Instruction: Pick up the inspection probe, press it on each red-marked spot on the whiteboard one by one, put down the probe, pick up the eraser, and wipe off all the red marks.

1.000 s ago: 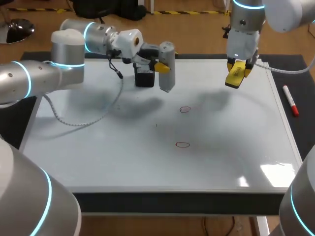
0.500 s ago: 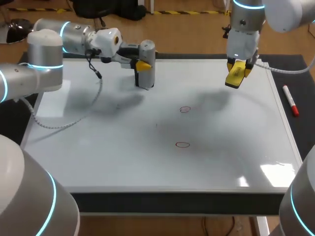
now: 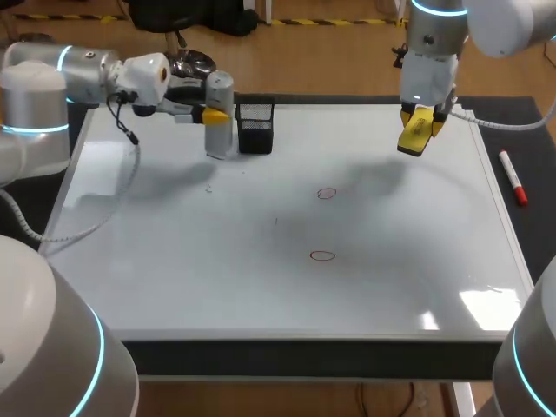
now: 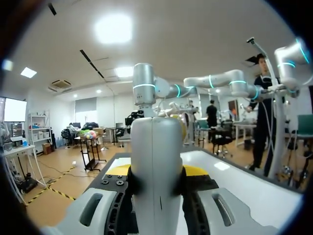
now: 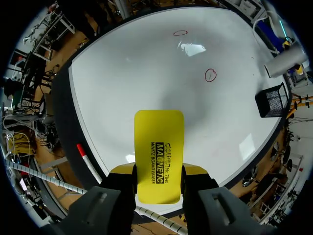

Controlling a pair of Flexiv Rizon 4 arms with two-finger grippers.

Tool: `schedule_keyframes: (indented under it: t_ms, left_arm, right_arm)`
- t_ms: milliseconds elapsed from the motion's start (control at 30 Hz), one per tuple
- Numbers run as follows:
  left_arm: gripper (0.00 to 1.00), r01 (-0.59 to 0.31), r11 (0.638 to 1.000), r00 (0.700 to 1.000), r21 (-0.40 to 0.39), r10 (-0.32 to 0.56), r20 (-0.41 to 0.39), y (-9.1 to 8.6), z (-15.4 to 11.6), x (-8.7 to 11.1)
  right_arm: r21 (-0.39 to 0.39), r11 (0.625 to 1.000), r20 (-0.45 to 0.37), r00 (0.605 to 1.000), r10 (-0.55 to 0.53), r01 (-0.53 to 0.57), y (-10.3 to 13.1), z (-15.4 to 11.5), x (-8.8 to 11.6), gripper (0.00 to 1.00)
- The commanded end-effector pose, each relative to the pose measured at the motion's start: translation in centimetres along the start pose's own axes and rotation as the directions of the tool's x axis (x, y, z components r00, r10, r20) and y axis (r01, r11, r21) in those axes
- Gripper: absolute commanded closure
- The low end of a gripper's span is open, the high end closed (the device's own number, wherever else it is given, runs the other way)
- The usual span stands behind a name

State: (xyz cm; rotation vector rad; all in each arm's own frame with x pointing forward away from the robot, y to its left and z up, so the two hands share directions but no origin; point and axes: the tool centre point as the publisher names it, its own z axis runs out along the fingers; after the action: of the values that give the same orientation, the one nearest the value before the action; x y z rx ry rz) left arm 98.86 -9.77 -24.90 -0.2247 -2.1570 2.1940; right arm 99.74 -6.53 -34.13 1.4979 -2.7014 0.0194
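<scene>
Grey cylindrical probe (image 3: 220, 117); flat yellow eraser (image 3: 417, 132); black, seemingly mesh holder (image 3: 254, 128).

From my console I see a dark-topped table (image 3: 532, 130) carrying a large glossy whiteboard (image 3: 217, 287) with a pale frame. The board lies flat and covers most of the table, and dark strips of table show along the near edge and at both sides. On the board, close to its far edge and left of the middle, stands a small black wire-mesh box (image 3: 254, 129). Two small red rings are drawn around the board's middle: the far ring (image 3: 326, 194) and the near ring (image 3: 322, 255), well apart and almost in line front to back. A red-and-white marker pen (image 3: 512, 177) lies on the dark strip, just beside the board's right edge.
</scene>
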Motion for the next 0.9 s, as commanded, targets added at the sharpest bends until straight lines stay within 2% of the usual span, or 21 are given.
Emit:
schedule_keyframes:
  t_ms: [33, 400, 900]
  left_arm:
    - [1.0, -0.001, 1.0, 0.98, -0.011, 0.003, 0.2, -0.3, -1.4, 0.4]
    - [1.0, -0.006, 1.0, 0.955, -0.021, 0.012, 0.298, 0.5, -5.1, -1.3]
    - [1.0, -0.017, 1.0, 0.932, 0.007, 0.013, 0.362, 0.9, -7.1, -3.1]
  right_arm:
    - [0.002, 1.0, -0.002, 1.0, -0.002, 0.002, 0.0, -0.1, 0.1, 1.0]
    - [0.002, 1.0, -0.002, 1.0, -0.002, 0.002, 0.0, -0.1, 0.1, 1.0]
    - [0.002, 1.0, -0.002, 1.0, -0.002, 0.002, 0.0, -0.1, 0.1, 1.0]
